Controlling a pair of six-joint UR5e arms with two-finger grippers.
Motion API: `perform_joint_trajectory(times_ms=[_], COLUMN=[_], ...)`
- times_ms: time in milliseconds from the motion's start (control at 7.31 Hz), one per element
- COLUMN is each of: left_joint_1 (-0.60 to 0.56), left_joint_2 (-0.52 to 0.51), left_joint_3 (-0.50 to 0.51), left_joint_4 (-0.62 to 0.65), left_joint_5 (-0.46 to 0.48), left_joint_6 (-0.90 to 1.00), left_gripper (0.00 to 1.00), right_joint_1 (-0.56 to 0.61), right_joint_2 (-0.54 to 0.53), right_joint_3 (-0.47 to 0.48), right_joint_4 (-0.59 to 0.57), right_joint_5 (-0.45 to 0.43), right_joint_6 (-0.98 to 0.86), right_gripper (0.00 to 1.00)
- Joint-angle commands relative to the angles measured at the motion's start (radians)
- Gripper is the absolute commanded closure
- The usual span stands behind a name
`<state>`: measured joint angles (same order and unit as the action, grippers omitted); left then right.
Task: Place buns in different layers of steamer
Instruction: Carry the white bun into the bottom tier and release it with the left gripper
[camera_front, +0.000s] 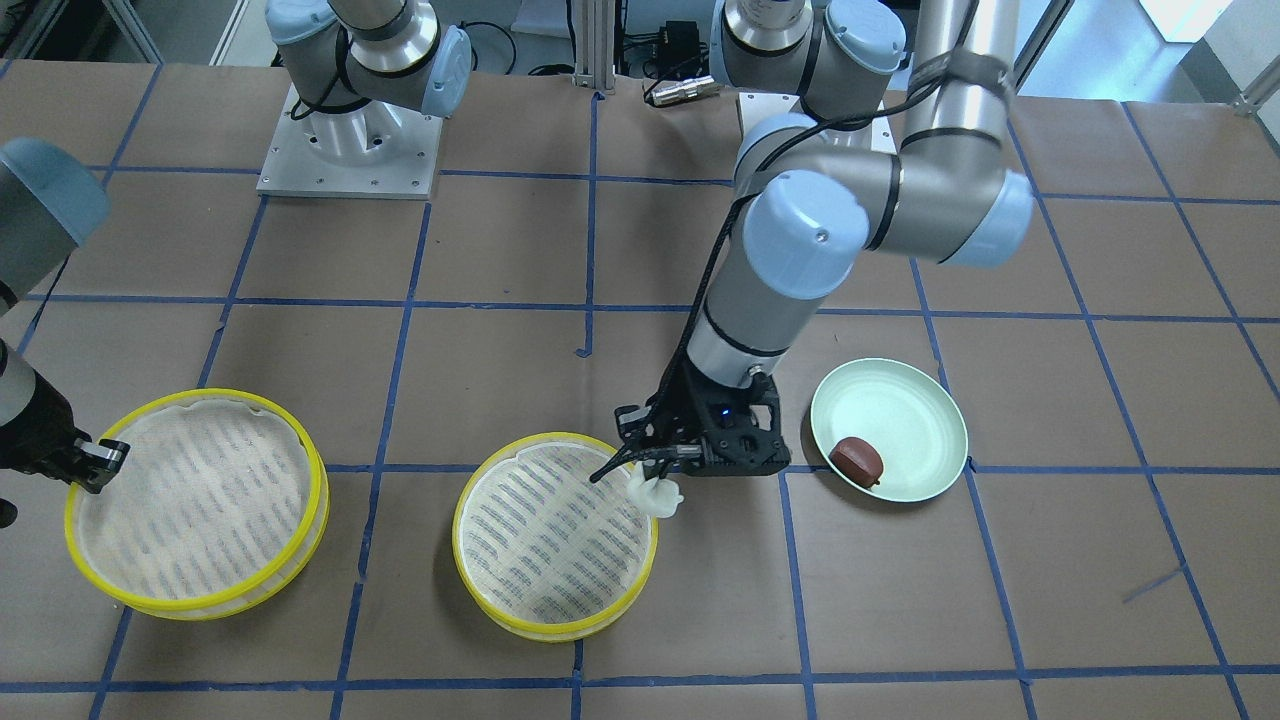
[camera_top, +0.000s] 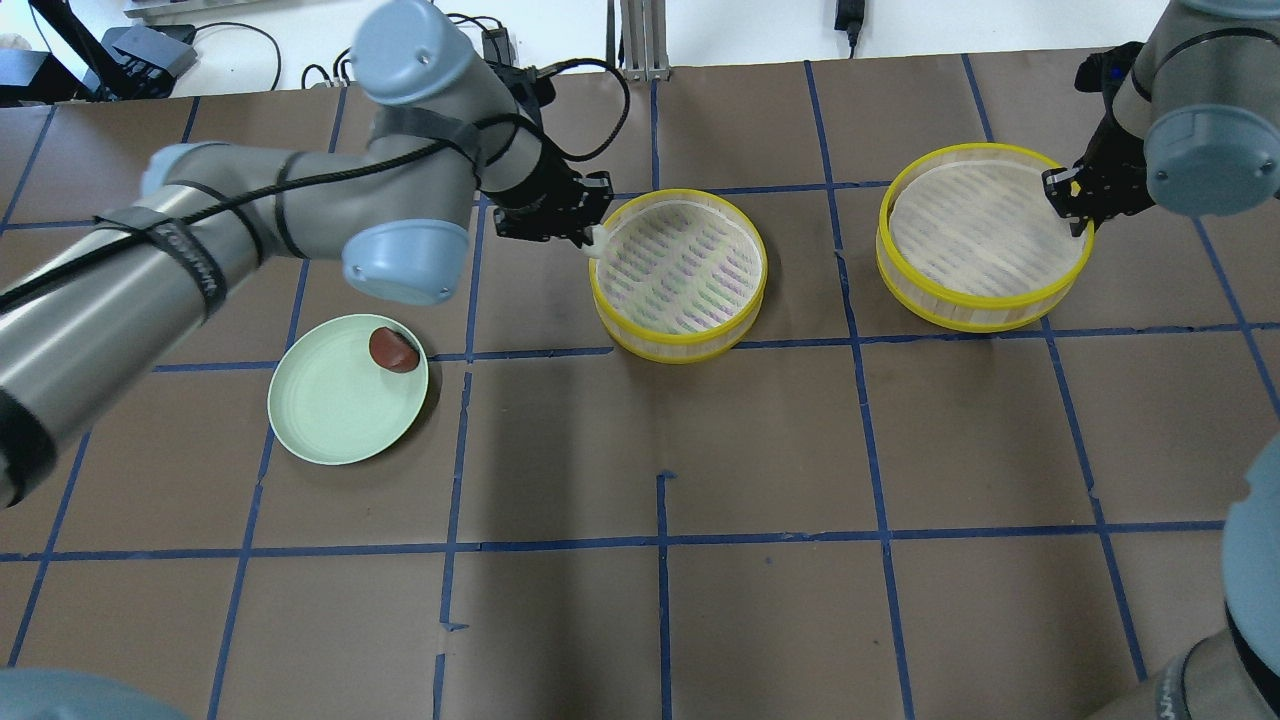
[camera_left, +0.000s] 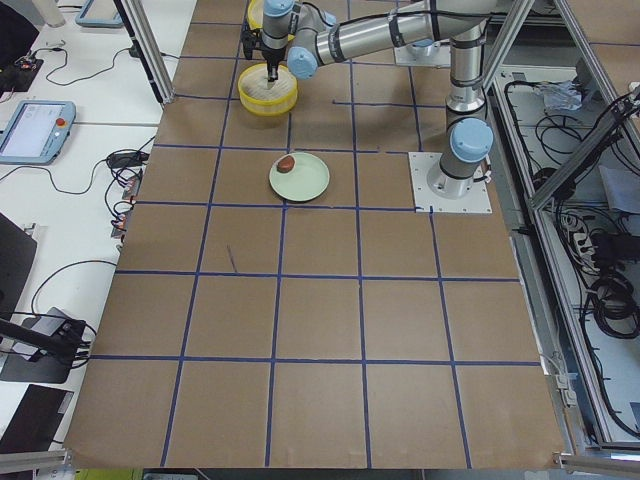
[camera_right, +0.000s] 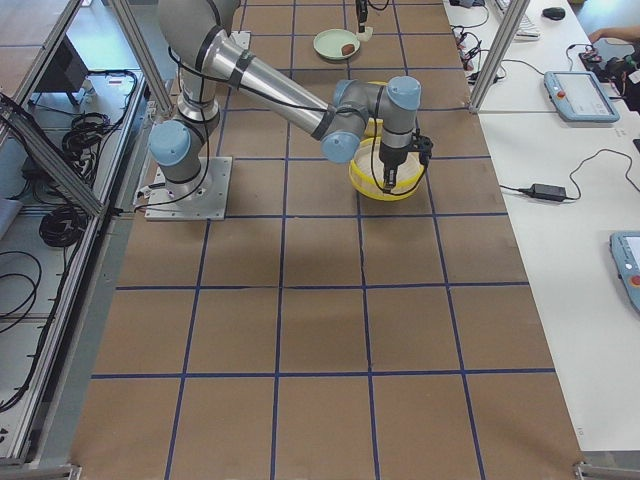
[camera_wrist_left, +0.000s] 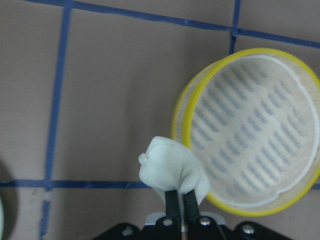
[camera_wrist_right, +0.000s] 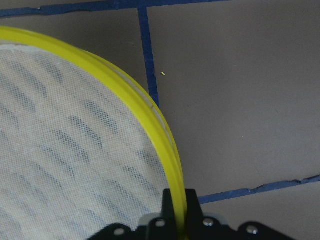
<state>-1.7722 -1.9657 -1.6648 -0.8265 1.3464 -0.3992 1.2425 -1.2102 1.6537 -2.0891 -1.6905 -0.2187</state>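
My left gripper (camera_front: 652, 472) is shut on the white bun (camera_front: 658, 497) and holds it above the rim of the middle steamer tray (camera_front: 548, 540), on the side toward the plate. The wrist view shows the bun (camera_wrist_left: 172, 167) pinched between the fingers (camera_wrist_left: 171, 202), beside the tray (camera_wrist_left: 250, 135). The reddish-brown bun (camera_front: 858, 460) lies on the pale green plate (camera_front: 915, 410). My right gripper (camera_top: 1072, 205) is shut on the yellow rim (camera_wrist_right: 160, 145) of the second steamer tray (camera_top: 975, 235). Both trays hold no buns.
The middle tray stands on the brown, blue-taped table (camera_top: 760, 450), the second is held up above it, and the plate (camera_top: 335, 410) lies beyond the middle tray (camera_top: 690, 265). The arm bases (camera_front: 350, 140) and cables are at the robot's edge of the table.
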Motion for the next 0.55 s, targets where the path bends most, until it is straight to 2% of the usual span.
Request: perform_joint_trajectory(times_ms=[0,137,410], left_joint_1=[-0.053,-0.053,-0.052], left_joint_2=[-0.081,-0.085,-0.064], left_joint_3=[0.008,0.007,0.008], left_joint_4=[0.106,0.106,0.107], left_joint_5=[-0.007,-0.004,-0.003], left_joint_6=[-0.151,-0.177,-0.165], left_gripper=[0.49,0.0,0.0], right_joint_1=[0.0,0.0,0.0], right_joint_2=[0.0,0.0,-0.002], right_joint_3=[0.0,0.0,0.0], right_joint_4=[0.001,0.001,0.0], right_joint_5=[0.0,0.0,0.0], right_joint_6=[0.002,0.002,0.001], right_gripper=[0.92,0.92,0.92])
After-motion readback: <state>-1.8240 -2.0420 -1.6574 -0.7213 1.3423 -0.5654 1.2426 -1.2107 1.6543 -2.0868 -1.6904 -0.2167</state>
